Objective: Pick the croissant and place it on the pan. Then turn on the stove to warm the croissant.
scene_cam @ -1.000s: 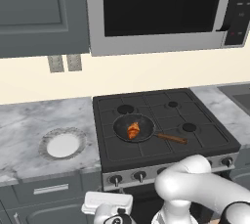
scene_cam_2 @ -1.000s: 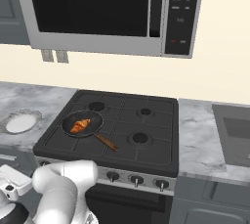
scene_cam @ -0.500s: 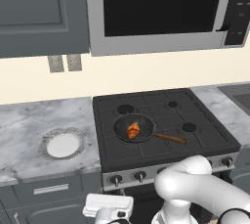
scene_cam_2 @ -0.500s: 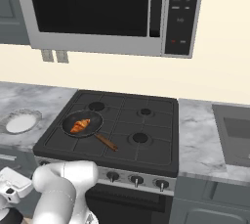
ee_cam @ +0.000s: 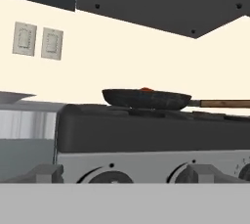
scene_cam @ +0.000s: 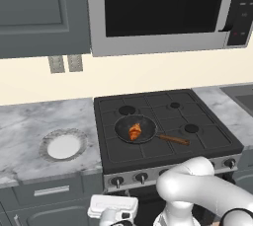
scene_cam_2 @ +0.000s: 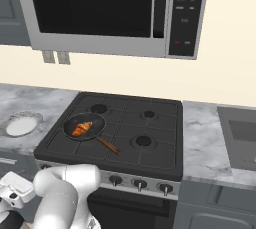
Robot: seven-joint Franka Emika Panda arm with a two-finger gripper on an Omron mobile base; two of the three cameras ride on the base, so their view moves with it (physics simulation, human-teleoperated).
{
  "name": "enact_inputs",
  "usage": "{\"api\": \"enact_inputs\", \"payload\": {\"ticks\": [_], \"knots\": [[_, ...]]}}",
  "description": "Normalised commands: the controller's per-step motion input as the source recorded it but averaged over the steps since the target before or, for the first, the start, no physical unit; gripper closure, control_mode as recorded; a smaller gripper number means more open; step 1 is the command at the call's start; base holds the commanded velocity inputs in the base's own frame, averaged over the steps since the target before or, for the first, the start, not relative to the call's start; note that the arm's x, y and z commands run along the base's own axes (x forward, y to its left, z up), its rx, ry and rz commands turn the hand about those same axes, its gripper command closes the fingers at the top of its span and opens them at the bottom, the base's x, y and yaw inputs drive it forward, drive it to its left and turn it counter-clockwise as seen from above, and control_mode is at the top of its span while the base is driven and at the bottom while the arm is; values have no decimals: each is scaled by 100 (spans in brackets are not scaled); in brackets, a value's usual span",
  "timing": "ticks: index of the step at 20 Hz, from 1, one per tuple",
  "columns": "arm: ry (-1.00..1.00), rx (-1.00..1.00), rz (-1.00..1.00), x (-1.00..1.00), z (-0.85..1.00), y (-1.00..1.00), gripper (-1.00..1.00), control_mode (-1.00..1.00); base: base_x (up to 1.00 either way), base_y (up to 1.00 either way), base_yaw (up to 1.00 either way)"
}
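1. Left base view: the croissant (scene_cam: 134, 131) lies in the pan (scene_cam: 123, 127) on the stove (scene_cam: 207, 136), left-front burner; a plate (scene_cam: 63, 146) sits on the bench (scene_cam: 29, 121).
2. Right base view: pan handle (scene_cam_2: 109, 146) points right and nearward.
3. Hand view: knobs (ee_cam: 195, 173) are close ahead; whether the fingers are open, I cannot tell.

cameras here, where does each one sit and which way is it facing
Left base view: behind the arm to its left, looking forward and down at the stove; the white arm rises lower right, the gripper low in front.
Right base view: behind the arm to its right, same stove; the arm rises lower left.
Hand view: low in front of the stove, level with its knobs, facing the wall.
Shared: all three show the pan; both base views show the croissant in it and the plate.
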Motion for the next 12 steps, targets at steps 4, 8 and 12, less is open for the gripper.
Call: {"api": "enact_inputs", "payload": {"ticks": [4, 8, 12], "knots": [[0, 0, 0, 25, 0, -2, -100, -100, 0, 0, 0], [0, 0, 0, 30, 0, 0, -100, -100, 0, 0, 0], [0, 0, 0, 22, -11, 0, -100, -100, 0, 0, 0]]}}
